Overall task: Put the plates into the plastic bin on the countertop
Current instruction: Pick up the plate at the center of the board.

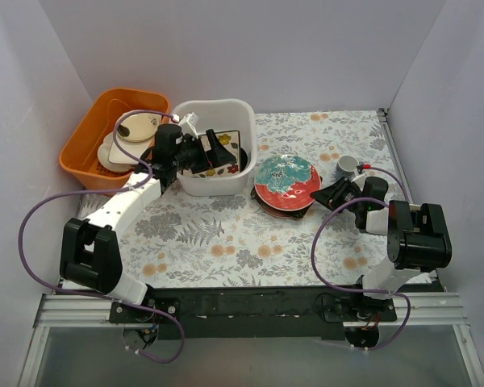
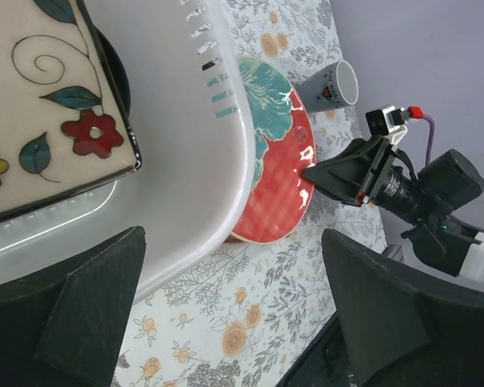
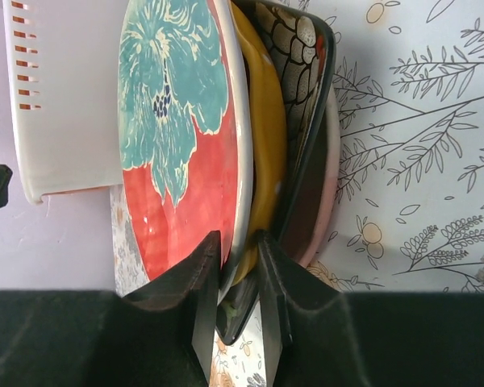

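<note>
Right jaws clamp the red-and-teal plate [image 3: 177, 145] by its rim, left jaws released at the plastic bin [image 2: 185, 121], and that glossy edge could slip.

You have the cream square floral plate [image 2: 40, 105] lying inside the white rectangular plastic bin [image 1: 214, 184]. Just beside the bin on the fern-printed desk [image 1: 226, 234], the red-and-teal round plate [image 1: 286, 181] tops a stack that includes the black floral rectangular plate [image 3: 302, 48].

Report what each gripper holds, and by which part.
Right gripper pinches the red-and-teal plate by its rim, one finger on top, one beneath. Left gripper is open, holding nothing.
</note>
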`<state>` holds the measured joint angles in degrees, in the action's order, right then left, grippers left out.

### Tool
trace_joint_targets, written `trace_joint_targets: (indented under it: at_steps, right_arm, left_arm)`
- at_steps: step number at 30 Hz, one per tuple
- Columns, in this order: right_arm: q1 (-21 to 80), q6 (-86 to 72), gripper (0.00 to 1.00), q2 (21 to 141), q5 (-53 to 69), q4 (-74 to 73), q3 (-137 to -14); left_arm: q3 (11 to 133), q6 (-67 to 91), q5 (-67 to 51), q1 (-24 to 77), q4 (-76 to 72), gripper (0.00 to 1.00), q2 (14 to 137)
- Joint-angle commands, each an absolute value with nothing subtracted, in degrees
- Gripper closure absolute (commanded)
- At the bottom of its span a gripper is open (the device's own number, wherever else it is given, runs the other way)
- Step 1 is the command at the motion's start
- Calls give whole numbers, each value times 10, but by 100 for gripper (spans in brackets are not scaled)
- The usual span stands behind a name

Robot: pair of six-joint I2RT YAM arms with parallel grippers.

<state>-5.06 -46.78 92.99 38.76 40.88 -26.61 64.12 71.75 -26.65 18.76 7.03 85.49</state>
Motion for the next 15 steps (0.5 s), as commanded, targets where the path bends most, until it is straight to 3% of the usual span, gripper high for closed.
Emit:
trace_joint_targets:
  at_steps: [1,8,15]
  right_arm:
    - [-44,-451,74,933,370,404,-283]
    - [-43,-425,98,908,368,374,-277]
    - [-43,-420,99,874,376,357,-272]
  left_arm:
    - [626,725,-284,202,51,10,824]
    - [604,728,-276,225,46,10,811]
    - [584,732,-272,239,43,10,800]
